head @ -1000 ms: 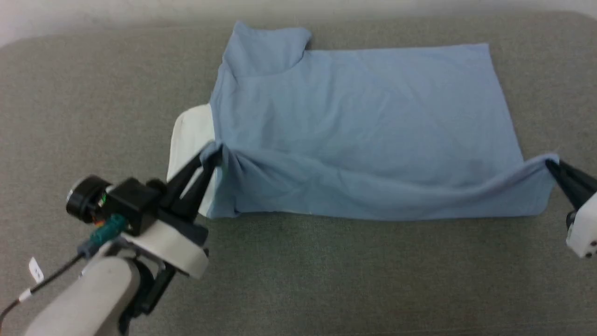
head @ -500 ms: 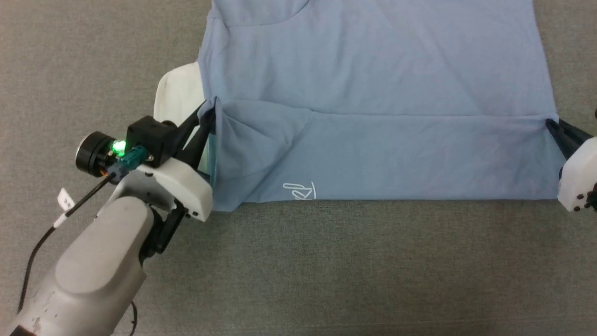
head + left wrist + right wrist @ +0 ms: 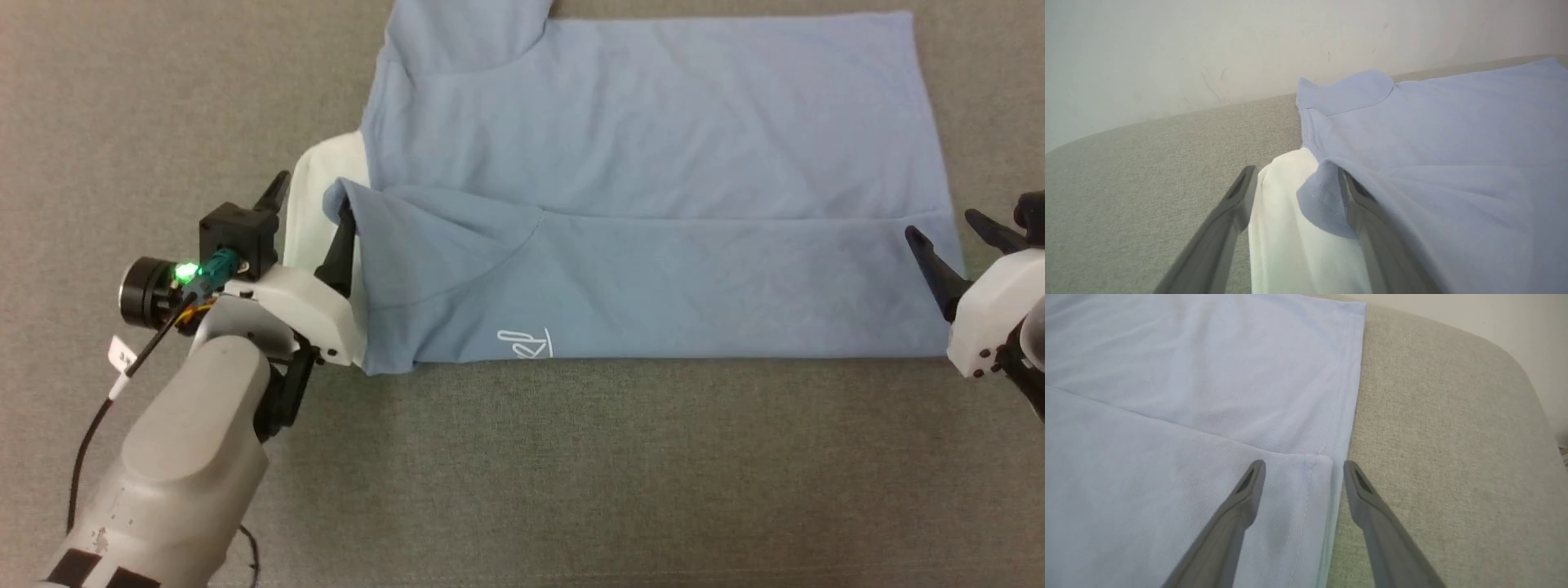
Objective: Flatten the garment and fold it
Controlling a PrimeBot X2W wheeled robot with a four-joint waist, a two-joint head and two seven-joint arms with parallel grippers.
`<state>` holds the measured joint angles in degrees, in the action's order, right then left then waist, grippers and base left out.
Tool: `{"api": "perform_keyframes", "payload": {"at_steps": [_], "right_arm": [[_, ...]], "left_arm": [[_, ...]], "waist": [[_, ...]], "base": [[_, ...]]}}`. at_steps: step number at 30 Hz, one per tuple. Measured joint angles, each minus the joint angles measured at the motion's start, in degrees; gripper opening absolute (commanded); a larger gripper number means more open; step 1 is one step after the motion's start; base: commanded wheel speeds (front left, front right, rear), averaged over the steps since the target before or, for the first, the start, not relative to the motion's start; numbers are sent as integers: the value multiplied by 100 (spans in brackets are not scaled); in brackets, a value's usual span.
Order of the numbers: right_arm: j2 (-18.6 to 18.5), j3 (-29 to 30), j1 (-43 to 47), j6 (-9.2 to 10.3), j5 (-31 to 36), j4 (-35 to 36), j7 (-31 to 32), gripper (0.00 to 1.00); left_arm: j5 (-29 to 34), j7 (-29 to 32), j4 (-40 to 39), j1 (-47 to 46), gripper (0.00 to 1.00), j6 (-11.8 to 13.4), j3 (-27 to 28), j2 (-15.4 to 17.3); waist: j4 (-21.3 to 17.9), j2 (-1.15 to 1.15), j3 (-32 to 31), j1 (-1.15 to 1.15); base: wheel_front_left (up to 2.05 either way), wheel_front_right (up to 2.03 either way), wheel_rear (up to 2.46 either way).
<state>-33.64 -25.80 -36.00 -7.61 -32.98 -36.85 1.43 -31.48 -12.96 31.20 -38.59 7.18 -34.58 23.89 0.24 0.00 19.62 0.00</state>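
Garment [image 3: 653, 163] lies spread on the grey padded surface [image 3: 571, 474] straight ahead of you. Its near long edge is turned over onto the body, so the logo [image 3: 525, 343] faces up by the front edge and the white collar [image 3: 322, 167] pokes out at your left. Both claws stand wide apart and grip nothing. Your left gripper [image 3: 312, 200] straddles the collar end of the fold, and that is your main worry. In the left wrist view the blue folded corner [image 3: 1323, 196] is draped over one finger [image 3: 1363, 220]. If you pull that arm straight back or lift it, I'd expect the finger to hook the cloth and peel the fold open, or drag the collar askew with it. Ease the finger out sideways, low and slow, before rising. Your right gripper [image 3: 940, 224] sits at the hem end, one finger above the cloth and the other above bare padding, with the hem corner [image 3: 1318, 465] lying flat between them. Whether the tips touch the fabric I cannot tell. A dragging tip there could rumple the hem or slide the whole piece on the padding, since a light knit like this likely shifts easily. The fold line also looks slightly uneven near the collar, so a further fold made without smoothing may lock in a crooked edge.
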Motion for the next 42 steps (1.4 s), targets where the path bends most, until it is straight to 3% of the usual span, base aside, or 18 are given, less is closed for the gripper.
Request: {"api": "perform_keyframes", "payload": {"at_steps": [5,11,16,21,32,40,41,42], "right_arm": [[19,124,244,0,-23,-44,-230,100],[333,712,912,0,-79,255,-307,100],[738,1457,1627,0,92,758,-235,100],[1207,2113,2279,1,466,1503,113,100],[1858,2885,2892,1,1115,3127,975,100],[2037,3078,3017,1,1237,3532,1167,100],[2050,3097,3033,1,1238,3552,1174,100],[2059,3109,3041,1,1244,3564,1181,100]], "left_arm": [[-245,-82,-166,355,100,171,233,-140],[-619,-20,-1027,1315,100,681,480,-187],[-825,470,-2037,2162,100,1104,397,-183],[-845,1080,-2619,2650,100,1360,124,-66],[-726,1557,-2143,2546,100,1950,142,99],[-737,1683,-1781,2293,100,2004,160,73],[-751,1745,-1764,2253,88,1948,137,78],[-783,1783,-1758,2217,32,1897,131,78]], "waist": [[-1,0,-355,0],[-15,0,-818,-1],[-64,0,-1102,-2],[-177,0,-1172,-2],[-427,0,-770,0],[-596,0,-421,0],[-607,0,-388,-1],[-614,0,-361,-1]], "base": [[0,0,0],[0,0,0],[0,0,0],[0,0,0],[0,0,0],[0,0,0],[0,0,0],[0,0,0]]}}
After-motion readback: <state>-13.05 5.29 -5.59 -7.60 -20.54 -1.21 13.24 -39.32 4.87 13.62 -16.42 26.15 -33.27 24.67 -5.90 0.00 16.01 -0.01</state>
